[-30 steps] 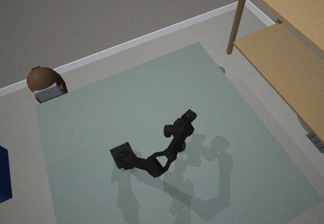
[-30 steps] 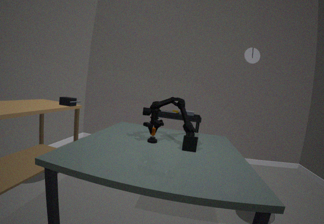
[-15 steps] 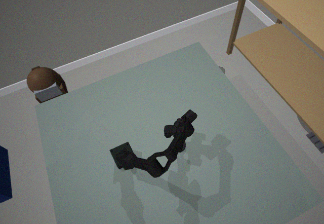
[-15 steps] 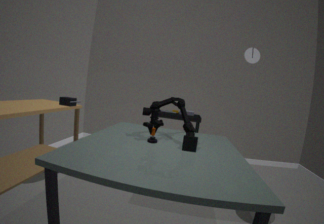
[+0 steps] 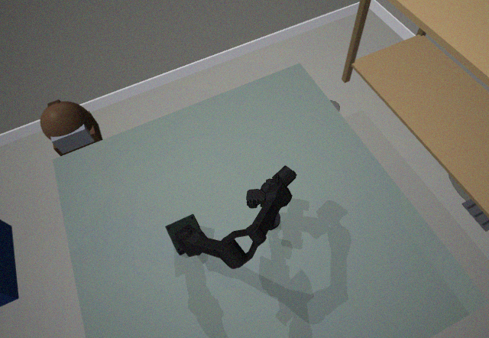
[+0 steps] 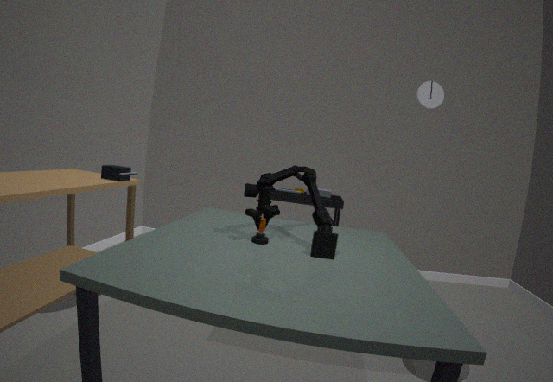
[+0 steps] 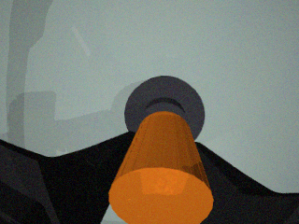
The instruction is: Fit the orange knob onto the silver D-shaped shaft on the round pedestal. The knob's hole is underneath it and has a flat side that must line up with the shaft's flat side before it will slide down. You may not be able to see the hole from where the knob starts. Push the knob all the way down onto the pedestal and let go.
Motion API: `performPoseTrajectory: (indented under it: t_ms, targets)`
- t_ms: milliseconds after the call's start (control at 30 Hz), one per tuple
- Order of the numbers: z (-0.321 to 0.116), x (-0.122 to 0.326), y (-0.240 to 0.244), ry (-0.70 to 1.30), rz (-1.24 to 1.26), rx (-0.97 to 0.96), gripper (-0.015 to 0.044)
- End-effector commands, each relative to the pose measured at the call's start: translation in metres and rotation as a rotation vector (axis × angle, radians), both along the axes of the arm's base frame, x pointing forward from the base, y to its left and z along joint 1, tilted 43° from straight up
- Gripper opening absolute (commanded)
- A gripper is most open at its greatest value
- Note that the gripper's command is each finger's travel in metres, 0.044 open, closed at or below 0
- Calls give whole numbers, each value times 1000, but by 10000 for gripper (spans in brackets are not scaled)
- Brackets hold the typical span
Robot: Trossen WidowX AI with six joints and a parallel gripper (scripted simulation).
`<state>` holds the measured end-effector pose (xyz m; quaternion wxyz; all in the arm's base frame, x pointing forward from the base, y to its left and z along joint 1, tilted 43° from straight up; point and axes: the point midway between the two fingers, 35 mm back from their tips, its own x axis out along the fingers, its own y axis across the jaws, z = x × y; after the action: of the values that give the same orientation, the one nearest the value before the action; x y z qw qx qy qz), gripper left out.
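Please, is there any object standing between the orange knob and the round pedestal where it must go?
No separate object is visible between the orange knob and the round pedestal. Whether the flat sides line up cannot be seen.

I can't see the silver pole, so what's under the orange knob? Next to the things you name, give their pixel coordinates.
Under the orange knob (image 6: 262,225) (image 7: 161,154) is the round pedestal (image 6: 259,239) (image 7: 164,89). The knob's hole is hidden; I can't tell whether the flat sides line up.

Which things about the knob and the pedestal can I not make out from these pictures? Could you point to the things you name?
- Knob's hole and its flat side: underneath the knob (image 6: 262,225) (image 7: 161,198), hidden by it in the wrist view.
- Shaft's flat side: too small in the exterior view; the knob covers it in the wrist view.
- Pedestal (image 6: 259,239) (image 7: 164,89): near part behind the knob, wrist view; hidden under the arm (image 5: 233,253) (image 6: 314,192), top view.
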<state>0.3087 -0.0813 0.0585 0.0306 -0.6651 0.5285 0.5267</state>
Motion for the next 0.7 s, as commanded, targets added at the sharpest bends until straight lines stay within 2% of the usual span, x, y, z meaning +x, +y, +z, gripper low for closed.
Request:
performPoseTrajectory:
  t_ms: [0, 667]
  targets:
    - [-1, 0, -1, 3, 5, -1, 0]
    - [4, 2, 2, 39, 44, 5, 0]
